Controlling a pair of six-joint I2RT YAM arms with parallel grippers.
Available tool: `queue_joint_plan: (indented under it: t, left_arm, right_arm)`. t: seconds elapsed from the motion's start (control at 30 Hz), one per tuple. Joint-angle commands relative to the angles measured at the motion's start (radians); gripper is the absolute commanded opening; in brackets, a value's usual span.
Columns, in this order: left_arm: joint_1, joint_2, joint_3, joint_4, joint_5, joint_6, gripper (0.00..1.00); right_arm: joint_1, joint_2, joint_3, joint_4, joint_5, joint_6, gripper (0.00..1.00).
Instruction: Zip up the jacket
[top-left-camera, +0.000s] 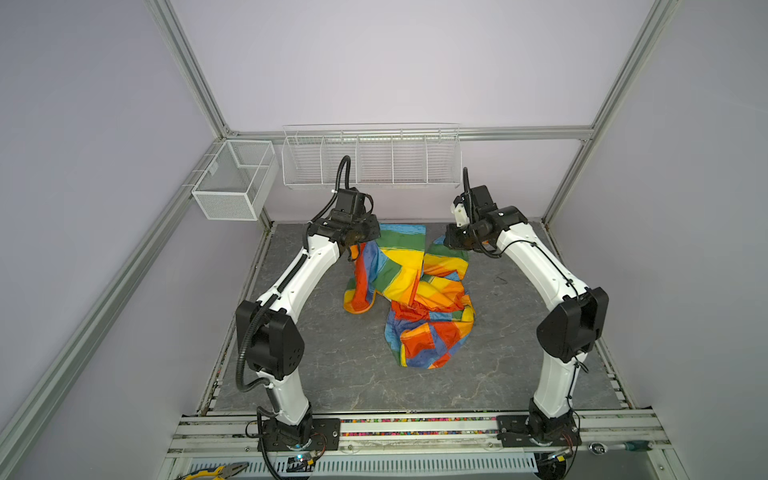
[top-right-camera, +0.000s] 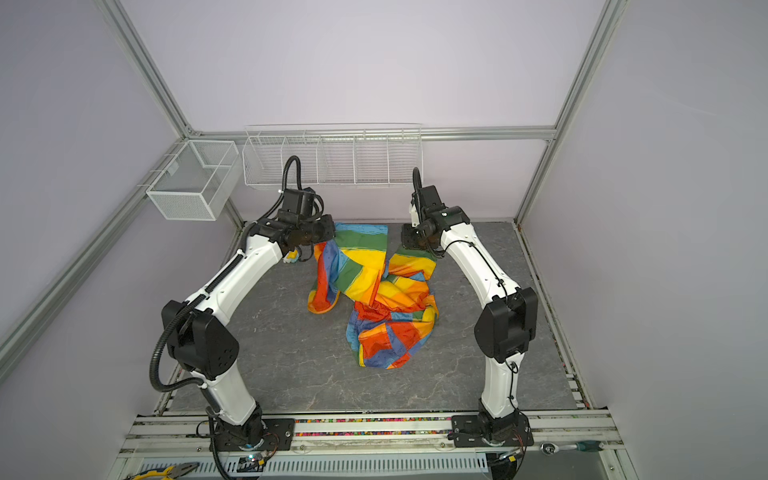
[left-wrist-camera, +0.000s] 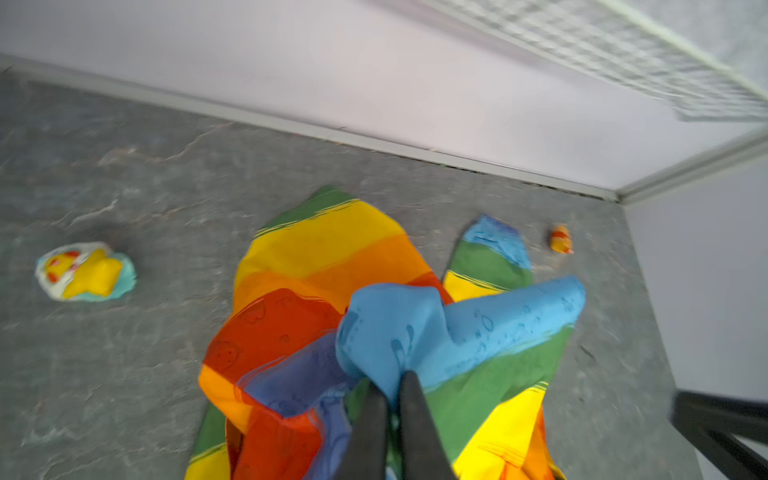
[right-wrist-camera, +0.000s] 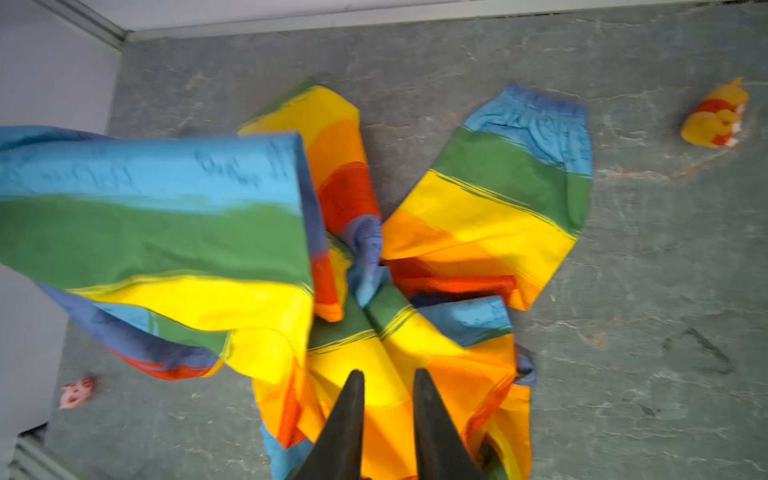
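Black fingers of the left gripper (left-wrist-camera: 390, 382), at the bottom centre of its wrist view, stand nearly together with a fold of blue cloth running between them. Whether they bite it or only flank it, I cannot tell. The right gripper (right-wrist-camera: 388, 374), bottom centre of its own view, is parted, with yellow cloth below the gap and nothing caught in it.

Beyond the fingers the jacket (top-left-camera: 411, 291) lies crumpled mid-table in both top views. Its red-and-orange bundle sits toward the lower centre, and its blue-green end reaches up between the two wrists. A sleeve with a blue cuff (right-wrist-camera: 536, 120) lies flat in the upper right of the right wrist view. Farther out are small toys: a yellow duck (left-wrist-camera: 83, 272) at the left, an orange figure (right-wrist-camera: 715, 114) at the upper right and a pink one (right-wrist-camera: 77, 392) at the lower left.

I find no zipper band anywhere, and that is the worry. If the blue fold slips free, I expect the cloth to fall back into the heap and bury the front edges deeper. A wide sweep could also drag a toy under the fabric.

The wrist views show the fingers and all three toys. The top views hide the fingertips behind the wrists, and only a yellow sliver (top-right-camera: 293, 255) of the duck peeps out. Only the top views show the whole heap on the table (top-left-camera: 332, 374).
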Motion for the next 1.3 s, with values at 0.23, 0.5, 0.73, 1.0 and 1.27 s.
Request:
queue_joint_plan:
  t: [0.23, 0.5, 0.73, 1.0, 1.27]
  left_arm:
    - [0.028, -0.127, -0.095, -0.084, -0.065, -0.063, 0.66]
    - [0.003, -0.406, -0.468, -0.017, 0.068, -0.115, 0.71]
    - [-0.148, -0.468, -0.797, 0.164, 0.148, -0.254, 0.73]
    - [-0.256, -0.338, -0.937, 0.407, 0.181, -0.376, 0.74]
    - [-0.286, -0.218, -0.948, 0.49, 0.169, -0.403, 0.73]
  right_arm:
    - [-0.056, -0.222, -0.254, 0.027, 0.036, -0.019, 0.78]
    - [-0.086, -0.434, -0.634, 0.092, -0.001, -0.004, 0.8]
    - [-0.097, -0.469, -0.904, 0.216, -0.086, 0.077, 0.8]
    - [-0.097, -0.422, -1.037, 0.372, -0.194, 0.18, 0.8]
    - [-0.097, -0.399, -1.063, 0.413, -0.222, 0.197, 0.73]
